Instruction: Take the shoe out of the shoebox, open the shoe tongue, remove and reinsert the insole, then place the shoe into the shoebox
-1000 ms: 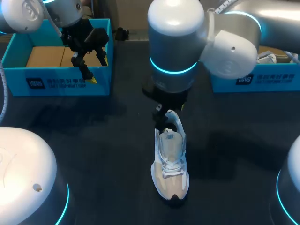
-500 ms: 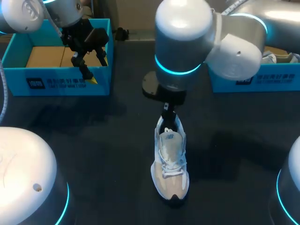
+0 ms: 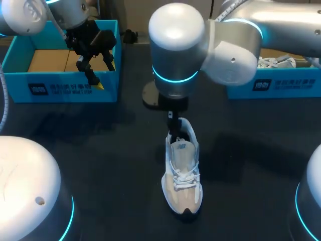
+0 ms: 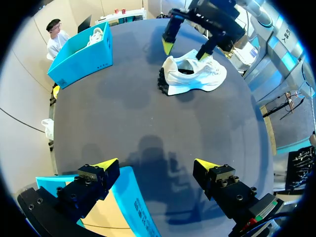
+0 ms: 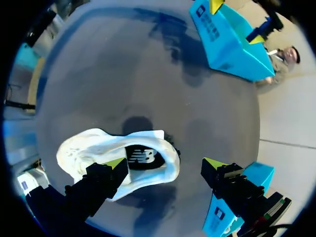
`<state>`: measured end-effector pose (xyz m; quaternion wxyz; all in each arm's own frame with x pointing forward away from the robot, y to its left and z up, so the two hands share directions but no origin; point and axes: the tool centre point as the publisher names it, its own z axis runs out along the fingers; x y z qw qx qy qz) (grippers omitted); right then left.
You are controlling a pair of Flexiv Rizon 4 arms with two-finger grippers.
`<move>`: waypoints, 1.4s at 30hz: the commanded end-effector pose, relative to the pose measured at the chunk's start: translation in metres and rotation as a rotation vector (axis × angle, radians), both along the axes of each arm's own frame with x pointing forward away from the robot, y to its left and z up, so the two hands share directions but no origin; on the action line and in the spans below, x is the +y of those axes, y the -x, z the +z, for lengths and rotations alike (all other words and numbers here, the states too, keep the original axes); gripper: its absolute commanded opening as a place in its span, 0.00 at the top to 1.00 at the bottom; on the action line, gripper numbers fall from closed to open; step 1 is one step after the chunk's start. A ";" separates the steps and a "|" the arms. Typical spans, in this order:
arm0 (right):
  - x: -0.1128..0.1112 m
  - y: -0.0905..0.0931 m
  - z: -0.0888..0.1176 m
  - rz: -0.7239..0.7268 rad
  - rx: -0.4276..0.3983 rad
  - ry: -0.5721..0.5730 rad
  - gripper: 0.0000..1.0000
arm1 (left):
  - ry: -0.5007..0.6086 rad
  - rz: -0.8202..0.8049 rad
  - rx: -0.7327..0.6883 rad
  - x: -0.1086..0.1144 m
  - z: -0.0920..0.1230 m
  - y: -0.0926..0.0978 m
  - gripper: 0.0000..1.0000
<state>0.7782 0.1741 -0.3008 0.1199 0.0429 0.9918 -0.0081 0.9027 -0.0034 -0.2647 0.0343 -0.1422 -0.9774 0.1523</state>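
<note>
1. Dark table (image 3: pixel 100 165) fills the head view. A white shoe (image 3: pixel 183 175) stands near the middle of it, out of any box. Its toe points to 6 o'clock and its heel to 12 o'clock.
2. At about 10 o'clock from the shoe sits the left shoebox (image 3: pixel 65 89). It is blue, and its brown bottom shows.
3. At about 2 o'clock from the shoe sits the right shoebox (image 3: pixel 281 86), also blue. White things lie inside it.
4. The big right arm (image 3: pixel 200 45) comes in from the right side and reaches past the middle. Its right gripper (image 3: pixel 173 125) hangs just at the heel end of the shoe, at 12 o'clock from the laces.
5. In the right wrist view the jaws stand wide apart and hold nothing. One yellow tip is over the hole where a foot goes in. I cannot tell if it touches the shoe. The other tip is out past the heel, over the table, apart from the shoe. So only the heel part of the shoe lies between the fingers.
6. The left gripper (image 3: pixel 105 74) hangs over the front wall of the left shoebox, well apart from the shoe. Its jaws are wide apart too, and hold nothing. In the left wrist view one finger is over the box and the other is over the table just outside it. The shoe lies far ahead of these fingers.
</note>
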 end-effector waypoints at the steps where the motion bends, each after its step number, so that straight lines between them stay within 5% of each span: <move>1: -0.002 -0.011 -0.020 0.026 0.014 -0.005 0.00 | -0.001 0.000 -0.001 0.000 0.000 0.001 0.00; 26: -0.021 -0.040 -0.073 0.027 0.091 0.008 0.02 | -0.001 0.000 -0.001 0.000 0.000 0.001 0.00; 30: -0.024 -0.041 -0.078 0.017 0.103 0.004 0.29 | -0.001 0.000 -0.001 0.000 0.000 0.001 0.00; 31: -0.025 -0.042 -0.080 0.011 0.109 -0.002 0.52 | -0.001 0.000 -0.001 0.000 0.000 0.001 0.00; 34: -0.028 -0.042 -0.084 0.005 0.118 -0.010 0.71 | -0.001 0.000 -0.001 0.000 0.000 0.001 0.00; 36: -0.029 -0.042 -0.086 0.002 0.122 -0.012 0.98 | -0.001 0.000 -0.001 0.000 0.000 0.001 0.00; 42: -0.033 -0.032 -0.075 -0.009 0.114 -0.006 1.00 | -0.001 0.000 -0.001 0.000 0.000 0.001 0.00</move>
